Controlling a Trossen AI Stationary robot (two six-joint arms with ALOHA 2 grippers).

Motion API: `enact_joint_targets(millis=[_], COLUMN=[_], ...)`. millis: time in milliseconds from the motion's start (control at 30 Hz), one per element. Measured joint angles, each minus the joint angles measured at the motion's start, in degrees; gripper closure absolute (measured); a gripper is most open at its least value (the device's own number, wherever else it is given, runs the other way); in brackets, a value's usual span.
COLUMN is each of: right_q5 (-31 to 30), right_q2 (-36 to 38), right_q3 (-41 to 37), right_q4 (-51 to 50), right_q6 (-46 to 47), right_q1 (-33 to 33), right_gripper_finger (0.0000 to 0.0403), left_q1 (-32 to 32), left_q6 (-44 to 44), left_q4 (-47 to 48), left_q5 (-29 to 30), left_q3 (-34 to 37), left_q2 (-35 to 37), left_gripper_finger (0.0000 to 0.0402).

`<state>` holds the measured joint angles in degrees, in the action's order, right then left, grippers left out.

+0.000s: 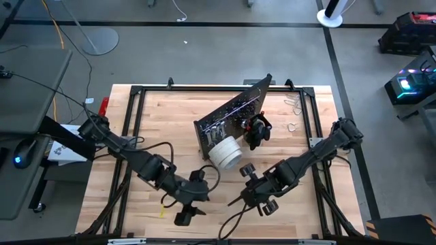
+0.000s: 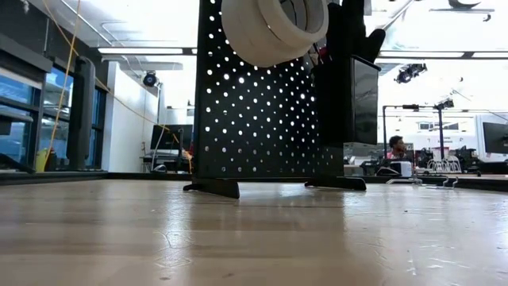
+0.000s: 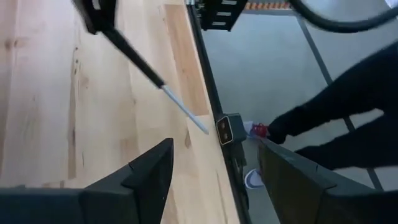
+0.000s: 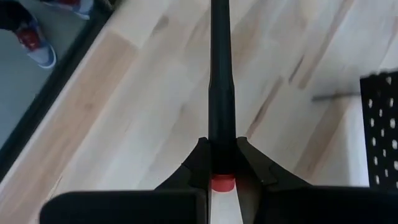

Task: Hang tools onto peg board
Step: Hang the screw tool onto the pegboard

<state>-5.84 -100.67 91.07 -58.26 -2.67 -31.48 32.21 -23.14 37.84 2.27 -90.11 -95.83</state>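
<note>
So far your board [image 1: 231, 112] stands mid-counter with tape rolls [image 1: 225, 154] and a black bundle [image 1: 257, 129] hung; your right claw [image 4: 222, 163] grips a screwdriver [image 4: 221, 87] near the front edge, unhung; your left claw [image 3: 214, 180] gapes, empty; loose wire hooks remain behind the board.

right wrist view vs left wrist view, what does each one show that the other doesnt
Only the right wrist view shows the right gripper shut on a dark-handled screwdriver with a red end cap, plus a corner of the peg board. Only the left wrist view shows the left gripper open and empty, and the screwdriver's metal tip from farther off. Both share the wooden table, its black edge frame and the grey floor beyond.
</note>
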Motion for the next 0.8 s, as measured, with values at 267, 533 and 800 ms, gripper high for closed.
enact_joint_targets(millis=[267, 533, 800], right_q5=[-1.2, -2.8, -3.2], right_q2=[-1.8, -3.6, -3.7], right_q3=[0.0, 0.0, 0.0], right_q4=[6.6, 6.5, 6.8], right_q6=[4.2, 14.0, 20.7], right_q1=[0.0, 0.0, -0.5], right_gripper_finger=[0.0375, 0.0375, 0.0375], left_q1=[0.3, -2.0, -1.3], left_q6=[-7.8, -13.1, -15.9], left_q4=[-1.0, -4.4, -3.8], left_q5=[3.9, 2.3, 7.8], left_q3=[0.0, 0.0, 0.0], left_q2=[-2.9, -7.6, -11.5], left_gripper_finger=[0.0176, 0.0176, 0.0176])
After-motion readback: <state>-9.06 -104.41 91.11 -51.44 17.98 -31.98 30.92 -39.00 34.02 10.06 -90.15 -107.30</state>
